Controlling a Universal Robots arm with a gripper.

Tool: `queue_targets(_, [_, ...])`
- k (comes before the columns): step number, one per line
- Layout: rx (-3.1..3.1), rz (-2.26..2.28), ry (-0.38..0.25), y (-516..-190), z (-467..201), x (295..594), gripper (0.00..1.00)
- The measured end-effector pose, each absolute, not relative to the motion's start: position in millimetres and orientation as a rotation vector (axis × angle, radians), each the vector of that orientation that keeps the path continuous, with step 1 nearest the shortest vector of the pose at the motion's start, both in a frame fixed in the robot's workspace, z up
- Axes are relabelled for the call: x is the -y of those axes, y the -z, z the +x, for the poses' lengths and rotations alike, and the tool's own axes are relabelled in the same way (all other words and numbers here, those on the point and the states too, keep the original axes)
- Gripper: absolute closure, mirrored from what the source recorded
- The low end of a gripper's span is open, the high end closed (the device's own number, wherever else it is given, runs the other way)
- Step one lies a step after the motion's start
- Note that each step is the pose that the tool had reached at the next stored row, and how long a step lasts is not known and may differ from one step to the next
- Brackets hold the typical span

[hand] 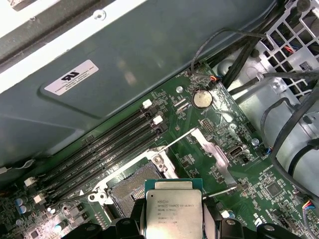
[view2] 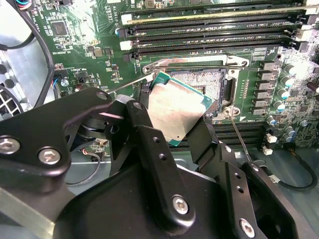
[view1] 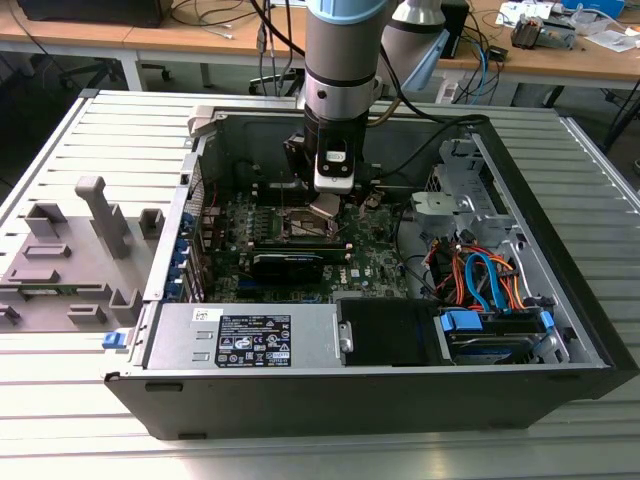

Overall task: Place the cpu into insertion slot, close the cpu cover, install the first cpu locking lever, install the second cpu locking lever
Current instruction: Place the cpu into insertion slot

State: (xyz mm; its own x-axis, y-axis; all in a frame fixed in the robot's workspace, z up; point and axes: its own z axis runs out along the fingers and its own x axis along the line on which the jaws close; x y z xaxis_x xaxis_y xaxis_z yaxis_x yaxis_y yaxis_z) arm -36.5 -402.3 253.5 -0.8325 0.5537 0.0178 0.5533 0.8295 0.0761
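Inside the open dark metal computer case (view1: 300,400), which lies on its side on a ribbed grey metal table (view1: 60,140), a green motherboard (view1: 375,258) covers the floor. The case also holds a silver boxed power supply (view1: 250,335) along its near wall. A bundle of blue and orange cables (view1: 480,280) fills the drive bay toward the exterior view's right.

The black two-fingered gripper (view2: 172,119) reaches down into the case and pinches the small, flat, square silvery-grey cpu (view2: 177,112) by two opposite edges (its printed metal top faces the first wrist view). The chip hangs tilted above the square silver-rimmed insertion slot (view2: 204,82). It overlaps one corner of the slot and is not seated, and the slot's dark pin field lies exposed.

The thin silvery windowed cpu cover (hand: 217,157) stands swung open beside the slot. Long black memory slots (view2: 209,35) run along another side of it. A grey plastic fixture (view1: 80,250) sits on the table outside the case, toward the exterior view's left.
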Motion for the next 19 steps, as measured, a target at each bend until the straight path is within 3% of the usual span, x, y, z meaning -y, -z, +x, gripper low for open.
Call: queue_targets(19, [-2.992,0.932,-0.122,-253.4,-36.5,402.3,0.45])
